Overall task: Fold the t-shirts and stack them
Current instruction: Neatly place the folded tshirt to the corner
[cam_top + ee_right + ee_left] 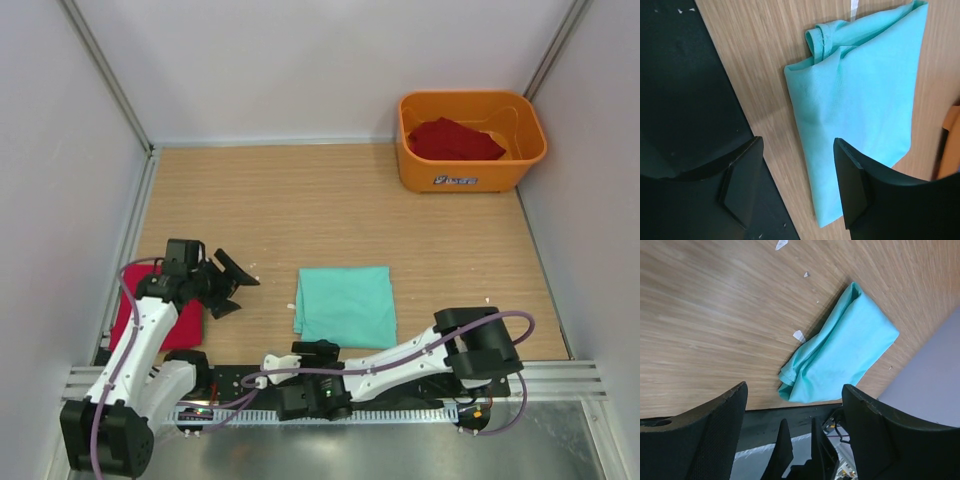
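At the middle of the bench's near edge lies the teal t-shirt, folded into a flat, roughly square packet. One corner shows a rolled, looser hem in the right wrist view. It touches nothing else. Well to its left, at the near left corner of the bench, sits a folded red t-shirt, partly hidden under the left arm. A crumpled red t-shirt lies in the orange tub at the far right corner, well apart from both.

The left fingers are spread wide and hold nothing. They hang between the red packet and the teal one, pointing towards the teal. The right fingers are also parted and empty, low over the black base strip just beside the teal shirt's near edge.

Likely risks from here:
- **Fold opening:** the cloth is soft and layered, so a pinch that catches only the top layer would peel the fold open on lifting. The rolled corner looks the easiest place for that to start.
- **Bunching:** a drag across the wood instead of a lift could bunch the packet.
- **Red shirt nudged:** the left arm crosses above the folded red shirt, so a low sweep might push it askew.
- **Collisions:** both arms point at the same small shirt, so they could bump each other, and the right fingers could knock the strip's edge
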Tool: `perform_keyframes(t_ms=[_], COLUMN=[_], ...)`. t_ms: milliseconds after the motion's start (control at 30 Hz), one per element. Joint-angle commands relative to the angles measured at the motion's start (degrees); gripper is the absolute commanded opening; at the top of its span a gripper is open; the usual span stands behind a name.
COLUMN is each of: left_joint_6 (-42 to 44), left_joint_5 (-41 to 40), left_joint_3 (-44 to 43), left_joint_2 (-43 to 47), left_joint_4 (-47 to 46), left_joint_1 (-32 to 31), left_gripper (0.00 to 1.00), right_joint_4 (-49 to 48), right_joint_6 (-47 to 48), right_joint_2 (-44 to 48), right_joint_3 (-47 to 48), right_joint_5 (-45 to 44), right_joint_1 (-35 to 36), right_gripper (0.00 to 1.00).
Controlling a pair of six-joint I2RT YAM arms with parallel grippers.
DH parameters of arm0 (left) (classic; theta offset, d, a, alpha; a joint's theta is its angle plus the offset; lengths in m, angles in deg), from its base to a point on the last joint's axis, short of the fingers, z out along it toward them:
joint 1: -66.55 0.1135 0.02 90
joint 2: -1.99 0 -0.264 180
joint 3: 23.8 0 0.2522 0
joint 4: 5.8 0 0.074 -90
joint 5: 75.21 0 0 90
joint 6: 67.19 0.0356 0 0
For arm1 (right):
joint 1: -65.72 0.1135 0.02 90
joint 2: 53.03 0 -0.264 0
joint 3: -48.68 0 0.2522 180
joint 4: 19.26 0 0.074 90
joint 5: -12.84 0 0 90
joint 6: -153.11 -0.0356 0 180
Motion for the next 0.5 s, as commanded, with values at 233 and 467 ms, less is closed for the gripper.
perform_keyframes(t_ms=[233,467], left_joint_6=[-3.5,-4.1], left_joint_5=[1.5,2.7], left_joint_3=[0.1,0.6], left_joint_2=[4.9,4.4], left_joint_4=[4.7,3.7], left_joint_1=[1.3,1.4], left_gripper=[0.82,0.89], right_joint_4=[-9.2,-13.1], right_joint_6=[2.0,4.5], right_joint_2=[-6.1,-8.2], right_joint_3=[-3.0,-5.6], right_joint_5=[-9.3,-10.9], right_joint_1=[0.3,-0.4], right_gripper=[0.60,0.54])
